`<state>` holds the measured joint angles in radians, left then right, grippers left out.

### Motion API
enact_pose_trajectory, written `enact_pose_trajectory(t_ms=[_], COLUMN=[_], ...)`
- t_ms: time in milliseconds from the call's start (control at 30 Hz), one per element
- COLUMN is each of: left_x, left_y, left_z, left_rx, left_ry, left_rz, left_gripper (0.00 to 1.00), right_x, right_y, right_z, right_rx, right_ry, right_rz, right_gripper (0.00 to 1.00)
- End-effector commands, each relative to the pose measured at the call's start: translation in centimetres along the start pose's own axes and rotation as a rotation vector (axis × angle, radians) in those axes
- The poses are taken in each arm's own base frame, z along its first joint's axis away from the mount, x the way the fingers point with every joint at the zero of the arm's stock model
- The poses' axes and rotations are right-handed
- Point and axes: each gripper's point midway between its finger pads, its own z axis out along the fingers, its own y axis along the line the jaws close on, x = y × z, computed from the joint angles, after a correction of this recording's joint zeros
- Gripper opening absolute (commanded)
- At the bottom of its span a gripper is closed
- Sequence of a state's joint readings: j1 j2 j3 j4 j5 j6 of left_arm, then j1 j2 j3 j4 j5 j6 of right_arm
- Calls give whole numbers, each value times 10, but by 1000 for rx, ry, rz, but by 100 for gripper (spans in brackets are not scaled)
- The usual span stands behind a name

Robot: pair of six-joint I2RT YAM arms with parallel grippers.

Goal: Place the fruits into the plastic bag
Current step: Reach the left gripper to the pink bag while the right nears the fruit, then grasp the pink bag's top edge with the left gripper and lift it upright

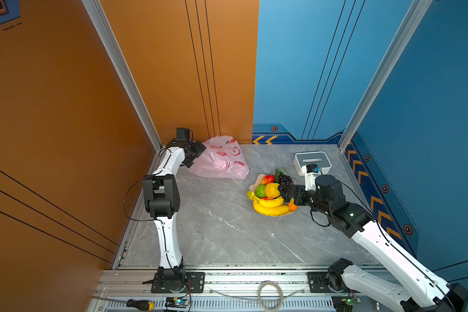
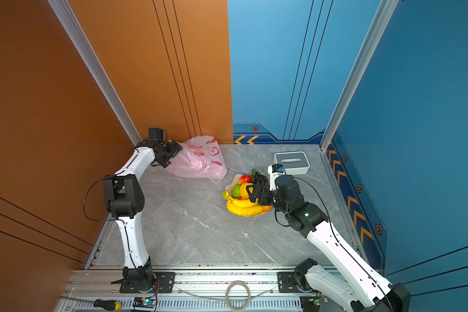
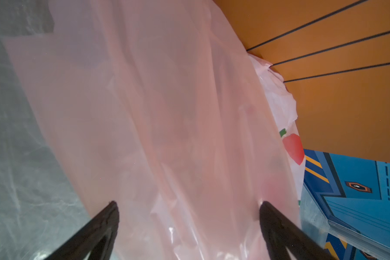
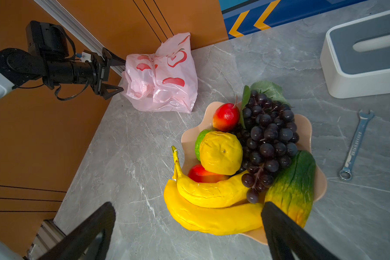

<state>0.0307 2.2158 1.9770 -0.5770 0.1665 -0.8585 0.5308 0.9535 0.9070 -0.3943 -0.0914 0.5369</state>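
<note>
Left arm (image 1: 166, 237) and right arm (image 1: 384, 251): white moulded shells are alternating with black, boxy joint housings (image 1: 161, 195). A thin black cable (image 1: 125, 201) is looping out from the left elbow; another is running along the right arm's white shell. Small green light (image 1: 351, 214) is glowing on a right joint. Black base plates (image 1: 196, 282) are showing silver screws. Fingers (image 4: 104, 216) are tapering to black wedges with triangular cut-outs.
</note>
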Motion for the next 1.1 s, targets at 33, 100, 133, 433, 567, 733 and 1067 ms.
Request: enact_pose_trajectory(t_ms=[33, 100, 133, 433, 567, 733, 1067], left_x=[-9, -10, -10, 4, 12, 20, 72], left_y=[-9, -11, -11, -13, -16, -27, -53], left_z=[11, 18, 21, 26, 17, -16, -125], left_rx=[18, 25, 25, 19, 23, 41, 114], left_ry=[10, 14, 18, 40, 52, 32, -34], left_rz=[-51, -55, -59, -37, -5, 101, 359], left_gripper=[99, 97, 94, 6, 0, 0, 0], right_x=[8, 11, 14, 9, 9, 5, -4], right_y=[-10, -11, -11, -13, -16, -11, 6], right_z=[2, 6, 9, 8, 7, 5, 5], right_rx=[47, 50, 51, 64, 74, 57, -4], right_ry=[20, 34, 44, 17, 8, 4, 6], right_rz=[10, 9, 8, 8, 10, 23, 54], right_gripper=[100, 100, 100, 100, 100, 100, 100])
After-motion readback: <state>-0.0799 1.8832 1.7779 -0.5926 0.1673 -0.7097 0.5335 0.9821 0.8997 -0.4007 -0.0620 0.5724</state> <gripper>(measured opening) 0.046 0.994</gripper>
